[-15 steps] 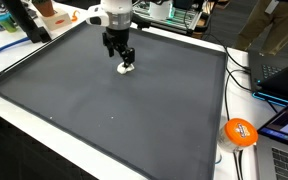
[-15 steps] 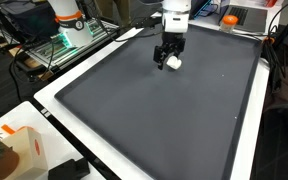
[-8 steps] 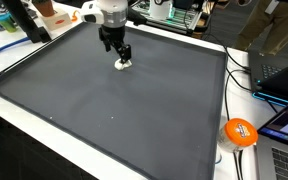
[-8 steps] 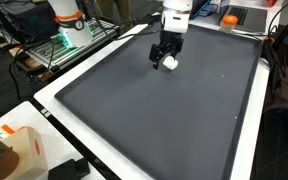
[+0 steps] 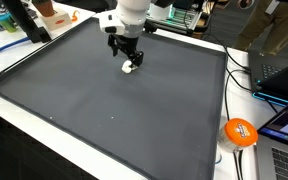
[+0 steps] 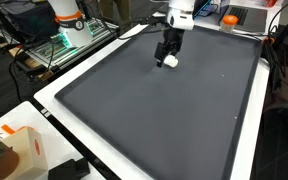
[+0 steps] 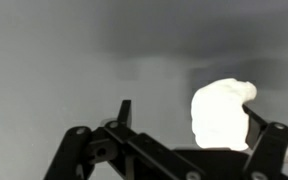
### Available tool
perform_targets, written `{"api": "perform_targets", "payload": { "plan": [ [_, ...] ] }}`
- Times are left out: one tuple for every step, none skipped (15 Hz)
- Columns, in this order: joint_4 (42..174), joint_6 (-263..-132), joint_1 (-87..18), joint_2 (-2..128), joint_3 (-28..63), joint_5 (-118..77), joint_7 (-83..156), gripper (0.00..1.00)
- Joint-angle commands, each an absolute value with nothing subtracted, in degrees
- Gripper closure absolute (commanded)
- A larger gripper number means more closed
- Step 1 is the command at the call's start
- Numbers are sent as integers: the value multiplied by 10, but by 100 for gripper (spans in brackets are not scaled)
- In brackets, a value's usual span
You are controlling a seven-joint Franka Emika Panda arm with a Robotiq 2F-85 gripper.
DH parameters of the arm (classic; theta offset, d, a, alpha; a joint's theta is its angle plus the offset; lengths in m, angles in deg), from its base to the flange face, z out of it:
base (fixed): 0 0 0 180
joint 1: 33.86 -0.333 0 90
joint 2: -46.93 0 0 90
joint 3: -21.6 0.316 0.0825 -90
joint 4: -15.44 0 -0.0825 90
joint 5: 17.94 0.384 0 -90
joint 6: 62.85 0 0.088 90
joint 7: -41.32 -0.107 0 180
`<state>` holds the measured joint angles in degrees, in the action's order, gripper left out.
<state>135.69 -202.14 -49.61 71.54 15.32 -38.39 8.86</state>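
Note:
A small white crumpled lump (image 5: 130, 68) (image 6: 171, 61) lies on the dark grey mat (image 5: 114, 110) (image 6: 154, 115) near its far edge. My gripper (image 5: 127, 56) (image 6: 168, 52) hangs just over it, open. In the wrist view the lump (image 7: 221, 112) sits between the spread black fingers of the gripper (image 7: 188, 115). It lies close against the right finger (image 7: 254, 122) and well apart from the left finger (image 7: 124, 110). Nothing is clamped.
The mat covers a white table (image 5: 199, 170). An orange round object (image 5: 239, 132) and laptops (image 5: 284, 75) lie off the mat's side. An orange and white box (image 6: 14, 145) stands at a corner. Cluttered benches and cables (image 6: 69, 35) line the far edges.
The jaws spread a little wider. The wrist has turned and shifted slightly sideways above the lump, which stays at about the same spot on the mat.

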Motion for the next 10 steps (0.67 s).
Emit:
{"api": "perform_targets", "payload": {
  "plan": [
    [1362,-2022,-492,721,167,-376,92,0],
    [1361,-2019,-485,720,173,-361,98,0],
    [1357,-2007,-471,719,182,-330,111,0],
    [1352,-1991,-461,720,186,-304,118,0],
    [1346,-1973,-444,720,191,-266,132,0],
    [1341,-1958,-432,720,192,-238,143,0],
    [1337,-1943,-419,721,190,-212,153,0],
    [1331,-1926,-401,720,192,-183,171,0],
    [1325,-1908,-386,721,196,-153,190,0],
    [1318,-1890,-371,722,200,-124,209,0]
  ]
}}
